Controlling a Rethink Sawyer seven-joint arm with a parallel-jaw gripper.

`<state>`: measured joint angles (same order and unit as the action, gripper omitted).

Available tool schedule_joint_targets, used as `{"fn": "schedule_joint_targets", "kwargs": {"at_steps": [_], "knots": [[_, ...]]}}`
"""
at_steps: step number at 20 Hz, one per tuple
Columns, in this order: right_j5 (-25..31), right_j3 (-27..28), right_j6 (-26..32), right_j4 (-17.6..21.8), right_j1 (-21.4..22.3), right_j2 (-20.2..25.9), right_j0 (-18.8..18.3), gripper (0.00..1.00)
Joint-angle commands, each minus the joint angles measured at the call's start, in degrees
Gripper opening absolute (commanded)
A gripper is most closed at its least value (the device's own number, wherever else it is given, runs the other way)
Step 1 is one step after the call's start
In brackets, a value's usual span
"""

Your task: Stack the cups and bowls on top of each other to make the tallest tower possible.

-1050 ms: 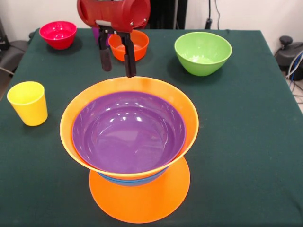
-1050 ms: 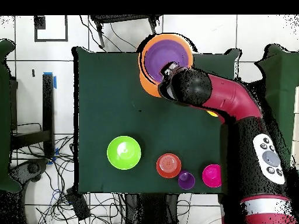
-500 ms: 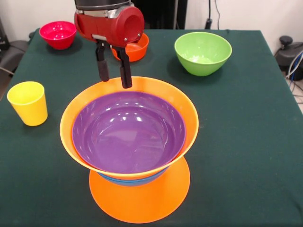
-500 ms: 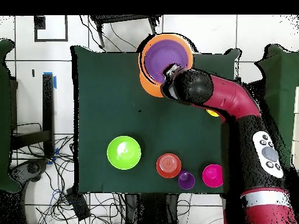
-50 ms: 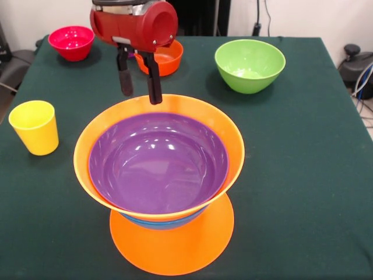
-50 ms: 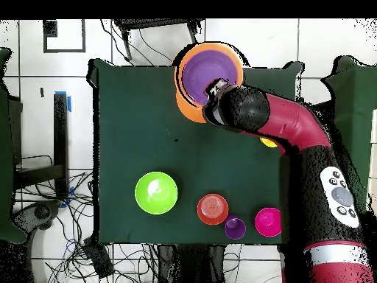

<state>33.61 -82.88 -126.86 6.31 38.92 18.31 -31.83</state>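
The tower stands near the table's front: an upturned large orange bowl (image 5: 175,248), a blue bowl (image 5: 156,222) showing as a sliver, then an upright large orange bowl (image 5: 233,137) with the wide purple bowl (image 5: 157,163) nested in it. My gripper (image 5: 140,97) hangs open and empty just above the tower's far rim. A yellow cup (image 5: 35,126) stands alone at the left. From above, the tower (image 6: 206,72) sits at the table's top edge, with the gripper (image 6: 216,91) over its rim and the purple cup (image 6: 235,227) near the bottom edge.
A green bowl (image 5: 249,64) sits at the far right, a small orange-red bowl (image 5: 169,58) is partly hidden behind the gripper, and a pink-red bowl (image 5: 71,42) is at the far left. The red arm (image 6: 287,129) crosses the table's right side in the overhead view.
In the front view the gripper shifted left and came closer to the tower's far rim, dipped, then rose slightly. It stays open. The bowls and cups have not moved.
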Motion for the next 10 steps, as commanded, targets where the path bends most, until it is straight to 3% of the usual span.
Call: {"fn": "schedule_joint_targets", "kwargs": {"at_steps": [1, 5, 10], "knots": [[9.3, -0.7, 4.3, 0.7, 0.6, 2.4, 1.3, 1.00], [9.8, -1.3, 4.1, 0.3, 1.5, 2.6, 1.0, 1.00], [4.8, -8.3, 1.7, -0.4, 2.4, 2.9, 0.2, 1.00]]}}
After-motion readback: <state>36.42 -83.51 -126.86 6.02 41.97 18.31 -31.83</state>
